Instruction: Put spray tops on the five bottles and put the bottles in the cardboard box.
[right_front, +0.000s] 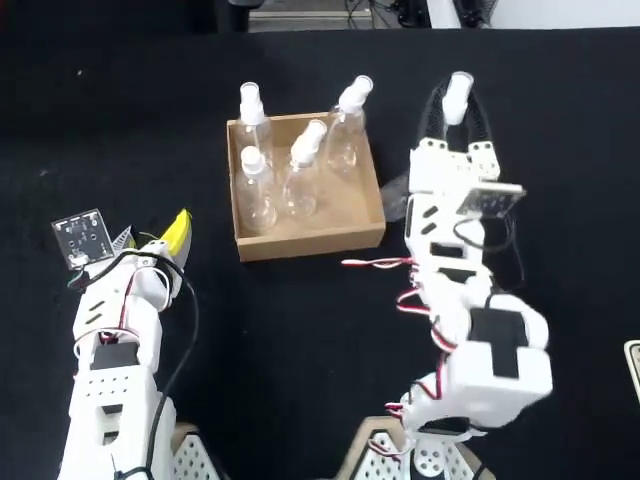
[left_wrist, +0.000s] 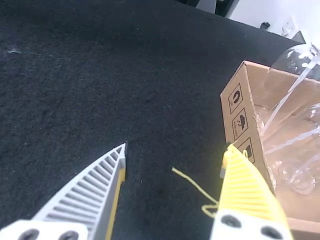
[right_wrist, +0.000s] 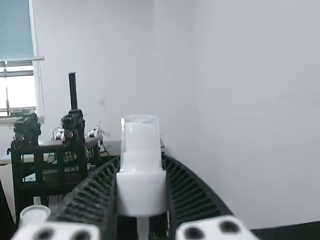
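The right gripper (right_front: 458, 102) clamps a spray top (right_wrist: 142, 170) at the cardboard box's (right_front: 312, 241) 2 o'clock. Best keep it upright and lower it gently. The left gripper (left_wrist: 176, 147) gapes, empty, at 8 o'clock.

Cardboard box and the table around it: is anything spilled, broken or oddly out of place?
Nothing looks spilled or broken. One oddity: a loose yellow thread hangs above the black table from the yellow finger of the left gripper.
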